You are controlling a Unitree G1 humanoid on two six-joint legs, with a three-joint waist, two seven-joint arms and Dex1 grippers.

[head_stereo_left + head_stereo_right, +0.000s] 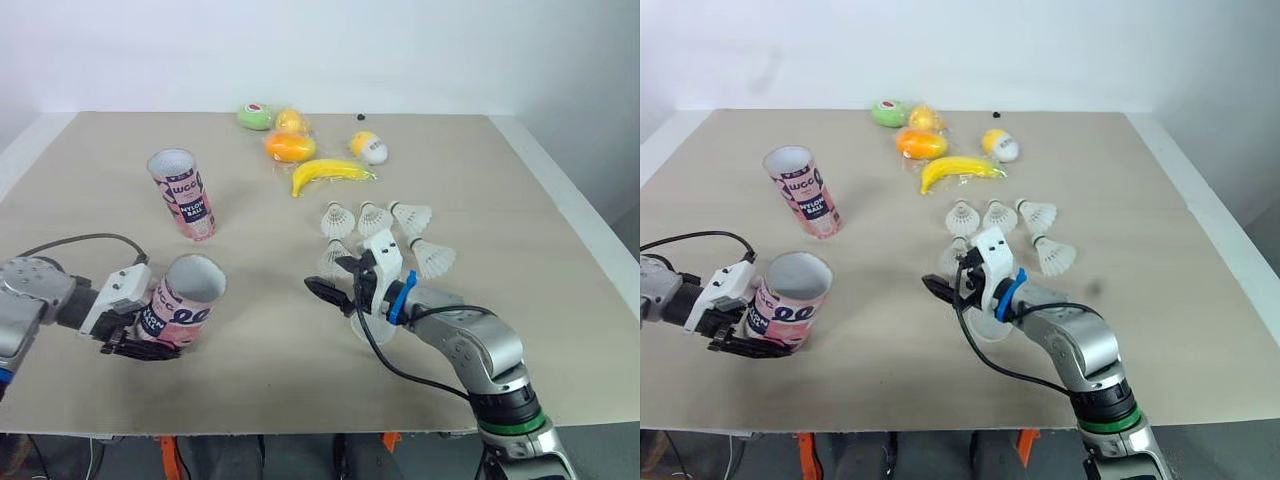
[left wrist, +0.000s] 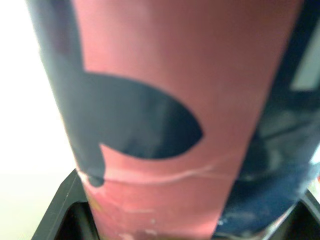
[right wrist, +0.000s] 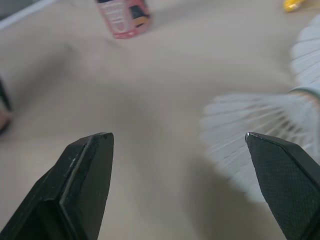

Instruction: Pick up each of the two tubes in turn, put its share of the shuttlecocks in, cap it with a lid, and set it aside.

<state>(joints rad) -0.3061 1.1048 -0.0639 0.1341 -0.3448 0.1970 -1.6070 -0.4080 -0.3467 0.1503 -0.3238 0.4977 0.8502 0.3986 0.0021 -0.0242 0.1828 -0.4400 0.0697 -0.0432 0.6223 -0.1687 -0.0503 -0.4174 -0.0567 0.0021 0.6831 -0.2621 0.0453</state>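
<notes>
The step in hand looks like getting the first shuttlecock into the tube. To do it well, the right gripper (image 3: 177, 137) should be closing softly on one shuttlecock (image 3: 250, 130). The feathers look thin, so a hard squeeze could bend them. Holding it near the round nose may be safer. Then it should go into the tube nose first. The left arm should be holding the tube's open mouth steady and facing the right arm.

The left gripper (image 1: 135, 338) is gripping the pink tube (image 1: 185, 300) low on its side, with its fingers closed tight around it. This tube is sitting at about 8 o'clock on the table (image 1: 520, 300) and is tipping a little. I cannot tell if it is lifted or resting.

The right gripper's fingers (image 3: 82, 172) are standing wide apart and holding nothing. One shuttlecock is lying just ahead of them, and it does not look like they are touching it.

The other shuttlecocks (image 1: 375, 218) are lying at about 1 o'clock from the right gripper. The second tube (image 1: 183, 195) is standing upright at about 10 o'clock on the table.
</notes>
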